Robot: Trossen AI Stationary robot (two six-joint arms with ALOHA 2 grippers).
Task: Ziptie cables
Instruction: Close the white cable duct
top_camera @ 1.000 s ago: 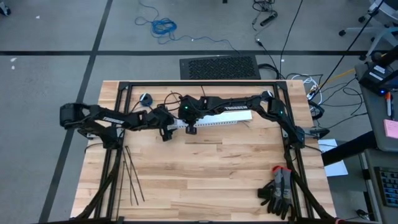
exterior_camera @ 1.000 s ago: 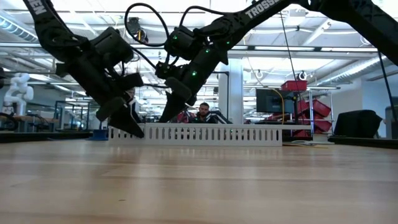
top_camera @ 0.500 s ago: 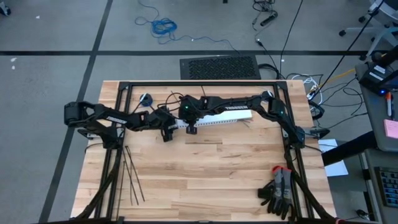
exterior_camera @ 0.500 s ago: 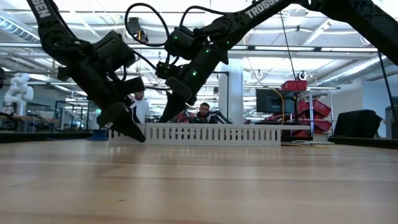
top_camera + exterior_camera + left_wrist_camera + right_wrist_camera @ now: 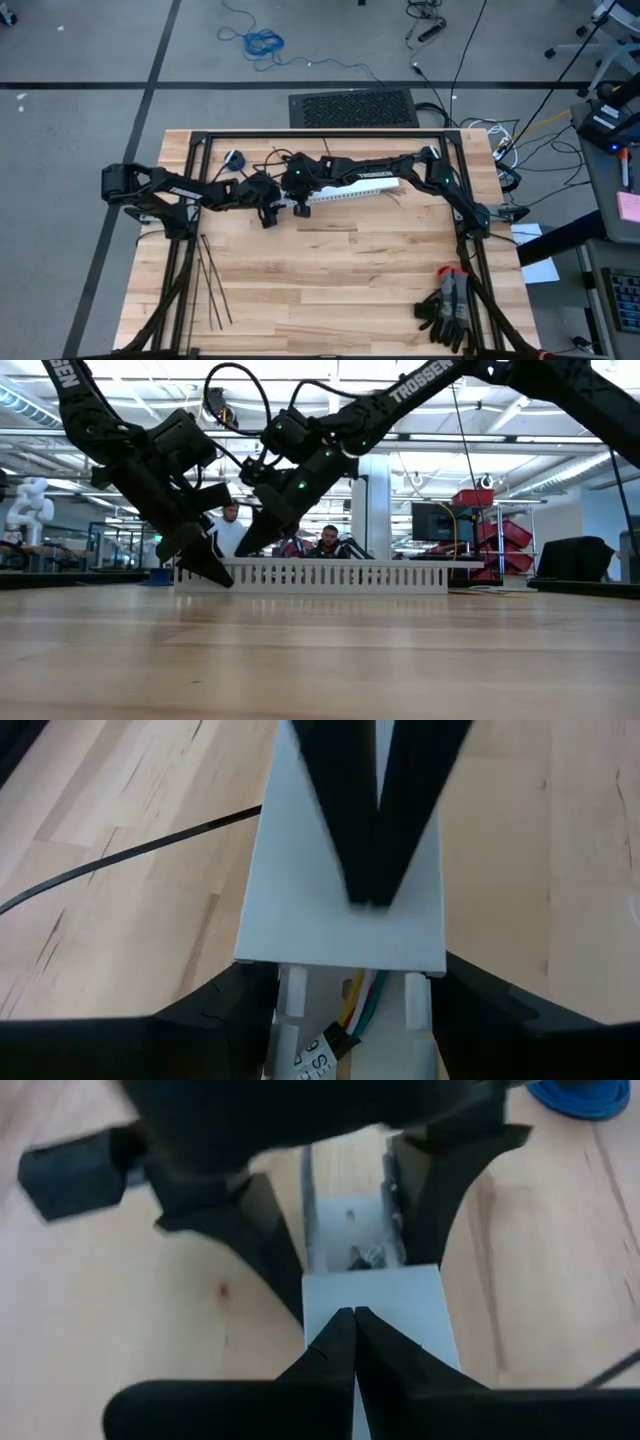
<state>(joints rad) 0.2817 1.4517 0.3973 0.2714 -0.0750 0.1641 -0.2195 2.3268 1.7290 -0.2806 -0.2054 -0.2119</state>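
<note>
Straddling white slotted duct (image 5: pixel 340 910): left gripper (image 5: pixel 345 1010) | right gripper (image 5: pixel 353 1320) pinched together

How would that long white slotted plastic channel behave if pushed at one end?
The white channel probably slides or pivots on the smooth wooden table rather than rolling, since it lies flat. Its thin slotted walls suggest it is light and may flex slightly.
</note>
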